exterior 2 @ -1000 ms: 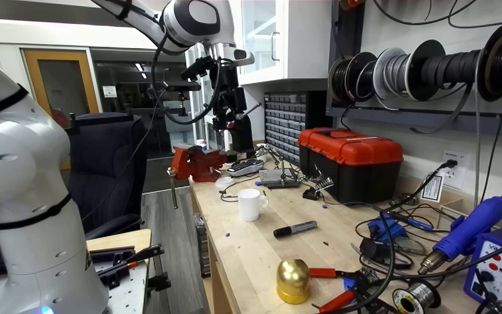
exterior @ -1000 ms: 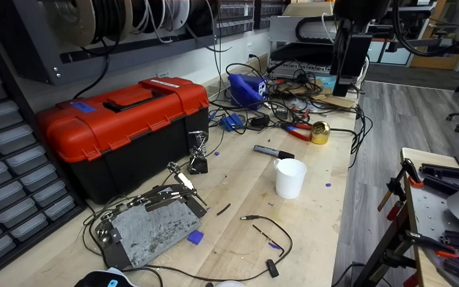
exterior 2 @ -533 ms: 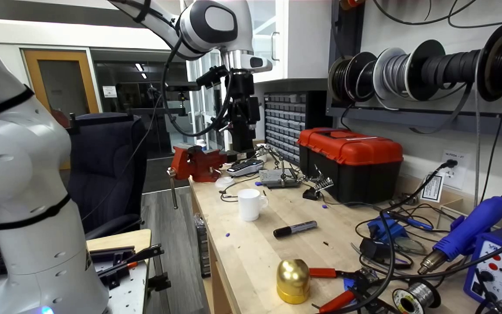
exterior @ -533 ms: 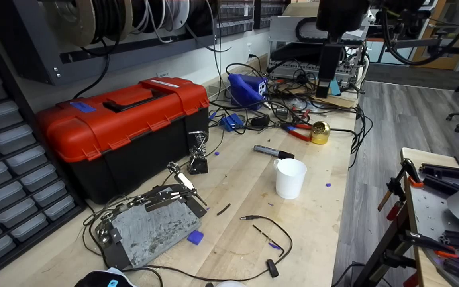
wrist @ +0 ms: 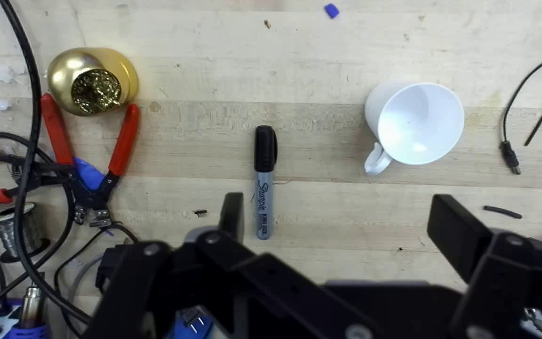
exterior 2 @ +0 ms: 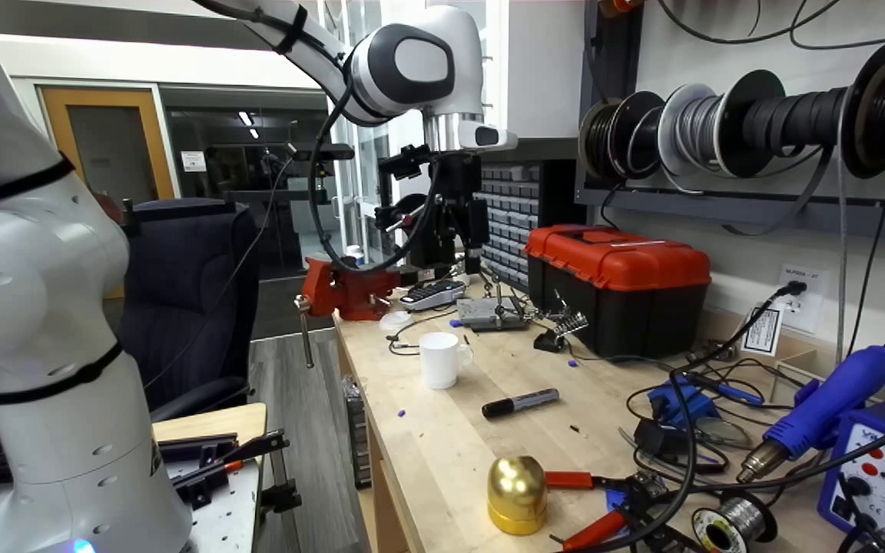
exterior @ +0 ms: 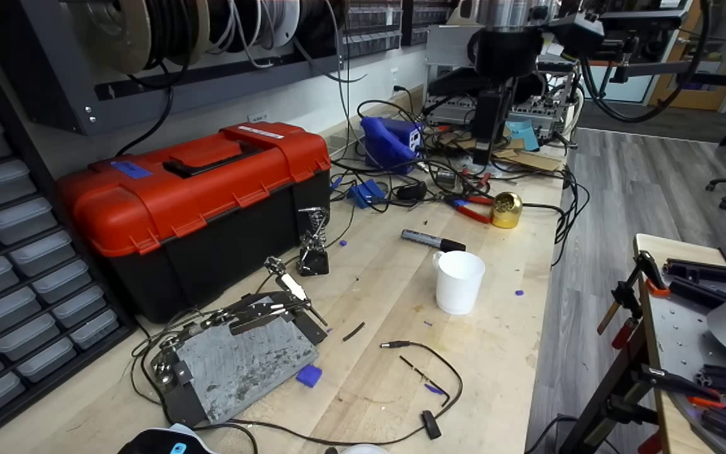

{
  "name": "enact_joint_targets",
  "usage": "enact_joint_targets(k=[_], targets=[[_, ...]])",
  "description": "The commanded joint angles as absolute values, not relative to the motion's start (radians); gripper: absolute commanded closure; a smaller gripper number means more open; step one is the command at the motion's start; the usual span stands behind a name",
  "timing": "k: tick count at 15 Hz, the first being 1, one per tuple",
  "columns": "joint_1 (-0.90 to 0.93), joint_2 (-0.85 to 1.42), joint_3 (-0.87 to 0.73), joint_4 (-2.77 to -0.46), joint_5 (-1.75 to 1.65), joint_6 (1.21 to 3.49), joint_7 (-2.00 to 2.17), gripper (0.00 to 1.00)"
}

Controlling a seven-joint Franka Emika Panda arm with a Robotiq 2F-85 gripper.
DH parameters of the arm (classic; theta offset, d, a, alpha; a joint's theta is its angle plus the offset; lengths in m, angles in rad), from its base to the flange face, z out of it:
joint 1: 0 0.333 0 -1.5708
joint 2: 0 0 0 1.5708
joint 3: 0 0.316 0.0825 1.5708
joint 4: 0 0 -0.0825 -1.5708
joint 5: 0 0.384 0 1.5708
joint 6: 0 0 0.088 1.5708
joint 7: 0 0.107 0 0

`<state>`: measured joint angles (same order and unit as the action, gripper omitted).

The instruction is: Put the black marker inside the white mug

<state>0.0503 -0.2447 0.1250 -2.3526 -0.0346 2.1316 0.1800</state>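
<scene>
The black marker, a Sharpie with a black cap and grey barrel [wrist: 264,183], lies flat on the bench. It shows in both exterior views [exterior: 432,240] [exterior 2: 520,403]. The white mug [wrist: 420,123] stands upright to its right in the wrist view, handle toward the marker. Its inside looks empty. The mug also shows in both exterior views [exterior: 459,284] [exterior 2: 441,361]. My gripper [wrist: 338,207] is open with nothing between its fingers, well above the bench. In the wrist view the marker's barrel lies just inside the left finger [wrist: 233,219]. The gripper hangs downward in both exterior views [exterior: 483,157] [exterior 2: 472,257].
A gold tip cleaner [wrist: 93,81] and red-handled pliers [wrist: 124,141] lie left of the marker in the wrist view, among black cables [wrist: 33,94]. A red toolbox [exterior: 205,208] stands along the wall. A helping-hands stand [exterior: 243,366] and red vise [exterior 2: 350,288] are on the bench.
My arm has moved rightward and lower in an exterior view, and leftward and lower in another. The marker and mug have not moved.
</scene>
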Motion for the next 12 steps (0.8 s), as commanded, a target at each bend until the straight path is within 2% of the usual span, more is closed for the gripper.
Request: enact_joint_targets(k=[1,12], targets=[[0.037,-0.186,0.100,-2.349,-0.033,2.186,0.198,0.00],[0.040,-0.094,0.074,-2.330,-0.026,2.235,0.180,0.00]])
